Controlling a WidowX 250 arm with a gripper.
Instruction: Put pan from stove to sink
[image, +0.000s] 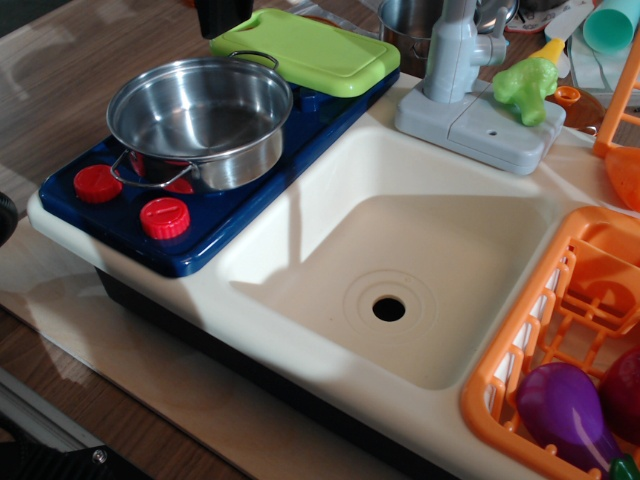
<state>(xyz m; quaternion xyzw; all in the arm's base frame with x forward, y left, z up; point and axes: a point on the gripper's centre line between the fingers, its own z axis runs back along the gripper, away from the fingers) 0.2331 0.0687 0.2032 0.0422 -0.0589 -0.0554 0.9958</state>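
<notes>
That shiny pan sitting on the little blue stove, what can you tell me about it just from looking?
The pan is a wide, round, shallow pot of shiny metal, apparently stainless steel, with straight sides and two thin wire loop handles, one toward the front, one at the back. It stands upright and empty, its bright inside mirroring the surroundings. It rests on the dark blue stove, covering the red burner, just behind the red knobs. The lime-green cutting board lies close behind it; whether they touch is unclear. Nothing grips it.

One camera looks down at a slant from near the front, close in, with the sink (400, 270) central and the stove (215, 215) at left.
</notes>
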